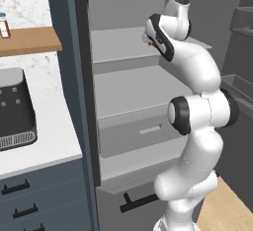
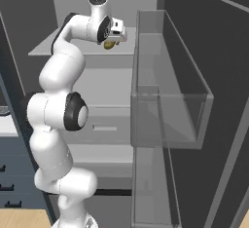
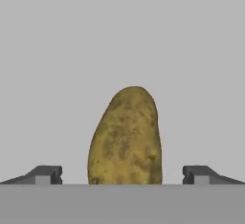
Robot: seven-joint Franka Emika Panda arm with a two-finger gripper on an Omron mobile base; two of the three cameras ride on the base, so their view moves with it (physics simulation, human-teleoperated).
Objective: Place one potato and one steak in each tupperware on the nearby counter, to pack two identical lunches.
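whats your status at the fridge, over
Gripper open, one fingertip each side of the potato, not closed on it. Potato lying on the grey fridge shelf. Nothing between gripper and potato.

Potato (image 3: 125, 139) between jaws, on shelf (image 3: 122, 41)

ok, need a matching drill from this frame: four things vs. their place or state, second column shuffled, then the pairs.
Things:
1. potato
2. gripper
3. wooden wall shelf
4. clear door bin

Places or states:
A. on the open fridge door, right of the arm
B. open, fingers either side of the potato, not closed on it
C. lying on a grey fridge shelf
D. on the wall above the white counter, left of the fridge

Pairs: 1-C, 2-B, 3-D, 4-A
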